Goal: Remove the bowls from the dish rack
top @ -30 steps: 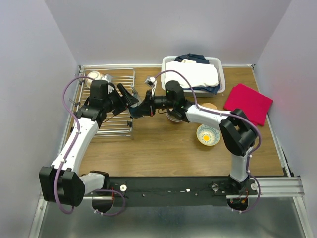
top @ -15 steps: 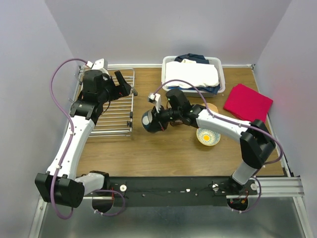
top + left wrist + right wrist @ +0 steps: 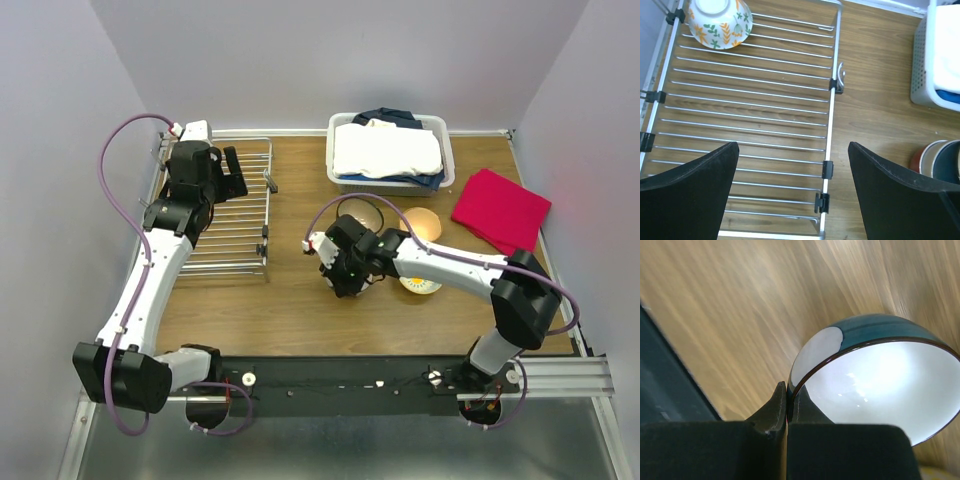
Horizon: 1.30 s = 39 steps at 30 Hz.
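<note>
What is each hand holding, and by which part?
Right hand pinches the dark teal bowl by its rim. Left hand is open over the dish rack, holding nothing.

no readable text, labels or numbers

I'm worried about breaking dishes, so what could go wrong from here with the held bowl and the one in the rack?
The right gripper pinches the blue bowl only by a thin bit of rim, tilted over the table; it could slip or swing. The floral bowl sits in a corner of the dish rack, so the open left gripper might catch the wire rim reaching it.
</note>
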### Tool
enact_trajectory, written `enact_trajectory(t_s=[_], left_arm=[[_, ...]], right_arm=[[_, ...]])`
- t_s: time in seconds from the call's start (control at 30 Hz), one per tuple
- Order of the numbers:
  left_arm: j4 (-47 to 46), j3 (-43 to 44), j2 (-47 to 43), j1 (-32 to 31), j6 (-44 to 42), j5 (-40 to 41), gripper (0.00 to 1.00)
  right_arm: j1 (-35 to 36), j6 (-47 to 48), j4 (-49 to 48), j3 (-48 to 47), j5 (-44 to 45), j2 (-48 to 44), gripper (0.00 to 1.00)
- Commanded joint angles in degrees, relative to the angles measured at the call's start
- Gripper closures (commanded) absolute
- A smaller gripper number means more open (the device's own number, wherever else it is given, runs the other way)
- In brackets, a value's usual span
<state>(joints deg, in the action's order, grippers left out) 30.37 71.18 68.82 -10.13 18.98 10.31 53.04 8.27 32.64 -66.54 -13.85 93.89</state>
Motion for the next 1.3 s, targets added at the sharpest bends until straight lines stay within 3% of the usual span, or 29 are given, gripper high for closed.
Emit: enact_trajectory(t_s=[0.0, 0.2, 0.37, 0.5, 0.53, 0.63, 1.07, 1.27], left_arm=[[1.2, -1.0, 0.5, 0.1, -1.6, 4.6, 0.01], [1.7, -1.3, 1.2, 0.1, -2.4, 6.9, 0.01], [2.0, -1.3, 1.6, 0.1, -3.7, 7.9, 0.01], [2.0, -1.2, 1.7, 0.1, -5.1, 9.6, 0.01], [2.0, -1.2, 1.8, 0.1, -5.4, 10.5, 0.01], [1.7, -0.9, 2.0, 0.1, -6.9, 11.9, 0.01], [-0.9, 3.4, 10.5, 0.3, -15.2, 23.3, 0.01], [-2.6, 9.4, 20.6, 1.1, -15.8, 26.3, 0.01]], right_arm=[[1.7, -0.6, 2.9, 2.5, 13.5, -2.5, 0.99], [4.0, -4.5, 1.0, 5.9, 22.4, -2.4, 0.99], [4.9, -5.1, 1.6, 6.4, 22.5, -0.6, 0.97], [5.3, -5.2, 2.0, 5.6, 20.6, -1.7, 0.70], [5.3, -5.2, 1.9, 5.3, 19.9, -2.2, 0.59], [5.3, -5.3, 2.4, 2.7, 19.2, -3.6, 0.44], [5.0, -5.6, 3.3, -6.2, 22.8, -6.4, 0.02], [1.2, -8.1, 1.2, -6.3, 24.4, -7.8, 0.00]])
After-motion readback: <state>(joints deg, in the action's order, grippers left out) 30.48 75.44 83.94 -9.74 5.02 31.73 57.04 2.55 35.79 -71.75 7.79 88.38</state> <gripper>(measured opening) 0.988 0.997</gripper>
